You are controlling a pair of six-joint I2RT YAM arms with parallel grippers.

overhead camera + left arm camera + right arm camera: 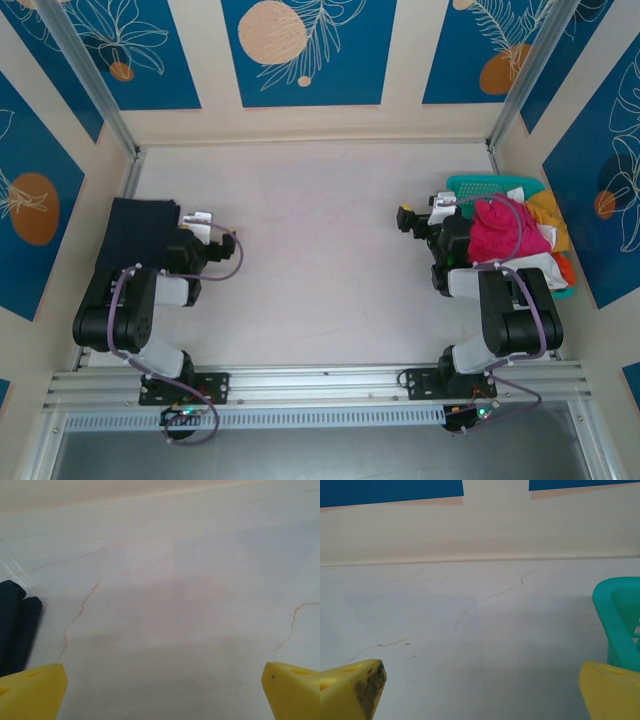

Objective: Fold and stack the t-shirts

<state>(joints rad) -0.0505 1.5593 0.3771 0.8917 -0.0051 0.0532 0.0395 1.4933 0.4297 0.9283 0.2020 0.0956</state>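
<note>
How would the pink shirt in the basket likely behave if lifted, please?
Probably floppy: the pink shirt lies crumpled, so it should drape and unfurl. Likely light, but piled with the yellow shirt in the basket, it may drag that along.

**Markings Inspection: Nothing Legible**

No text, label, brand, number or sign could be read in any view. The blue wall panels bore only white line-drawn leaves and orange discs, without lettering. The navy t-shirt and the pink t-shirt presented plain cloth, and no print could be made out on either at that size. The teal basket carried no readable marking on its visible rim.
</note>
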